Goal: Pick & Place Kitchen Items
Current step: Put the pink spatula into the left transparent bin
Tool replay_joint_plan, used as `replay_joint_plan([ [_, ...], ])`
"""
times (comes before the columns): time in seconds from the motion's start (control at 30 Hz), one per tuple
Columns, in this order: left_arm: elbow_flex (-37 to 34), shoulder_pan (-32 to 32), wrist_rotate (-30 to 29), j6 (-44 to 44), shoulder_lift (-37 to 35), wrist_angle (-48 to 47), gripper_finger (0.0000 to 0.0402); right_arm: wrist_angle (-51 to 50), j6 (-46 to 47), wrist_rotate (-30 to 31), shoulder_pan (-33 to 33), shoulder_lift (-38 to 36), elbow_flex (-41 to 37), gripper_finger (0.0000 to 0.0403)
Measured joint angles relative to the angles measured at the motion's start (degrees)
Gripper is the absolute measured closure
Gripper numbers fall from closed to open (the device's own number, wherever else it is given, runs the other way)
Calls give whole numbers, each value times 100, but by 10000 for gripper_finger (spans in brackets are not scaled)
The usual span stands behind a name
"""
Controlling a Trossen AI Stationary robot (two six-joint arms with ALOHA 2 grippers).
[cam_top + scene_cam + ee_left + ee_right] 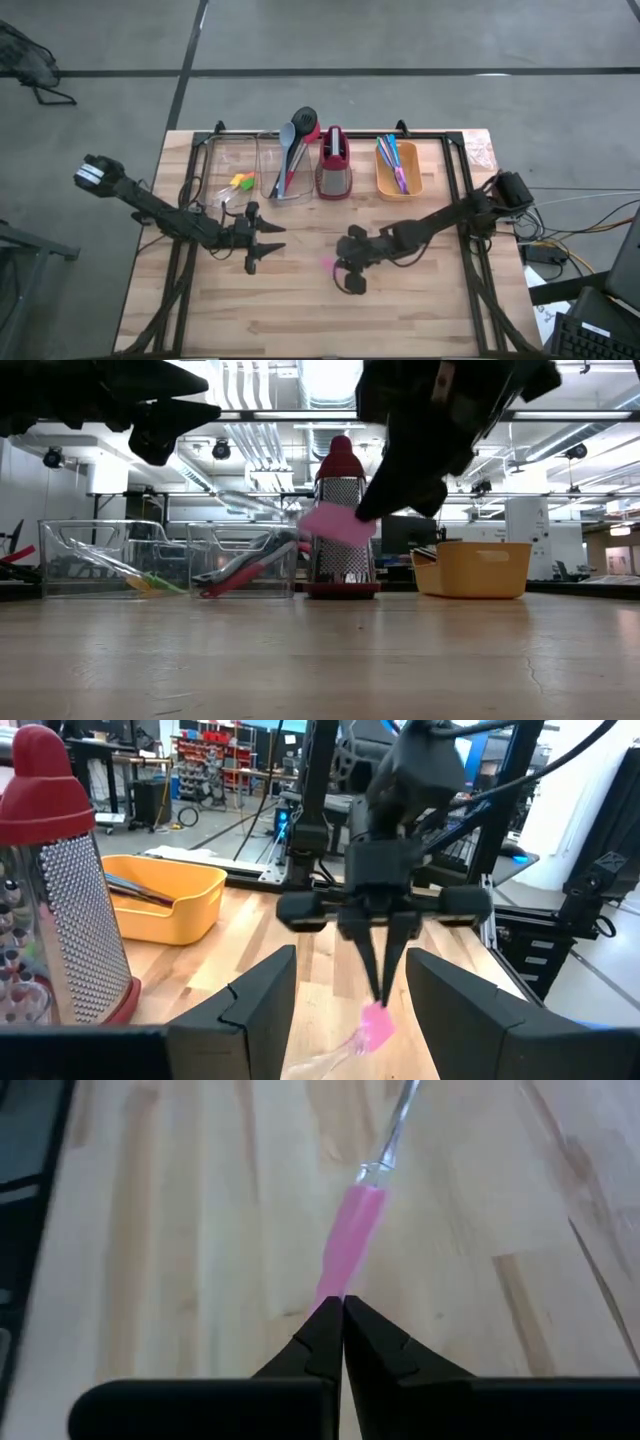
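Note:
A small pink-headed utensil with a clear handle hangs above the table's middle, with my right gripper shut on it. In the high view the pink shows at the utensil, just left of my right gripper. My left gripper stands open and level to its left, pointing toward it, with nothing between its fingers. Through the left wrist view my right gripper points downward with the pink head below its tips. My right gripper pinches the end of the utensil's pink head between its two fingertips, coming slanting down from the table's right. The utensil runs on from the fingers, clear handle farthest away. It is lifted clear of the table, as the pink head shows in the low view.
Along the far edge stand a clear bin with yellow and green utensils, a clear bin holding long-handled spoons, a red-and-grey grater and an orange bin with colourful cutlery. Bare wood lies toward the near edge.

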Motion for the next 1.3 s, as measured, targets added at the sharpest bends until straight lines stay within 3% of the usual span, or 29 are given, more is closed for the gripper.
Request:
replay_joint_plan([
  [0.43, 0, -1, 182, -148, -1, -307, 204, -34, -251, 376, 308, -359, 0, 395],
  [1.3, 0, 444, 136, -985, 584, -351, 204, -20, -325, 400, 369, -365, 9, 395],
])
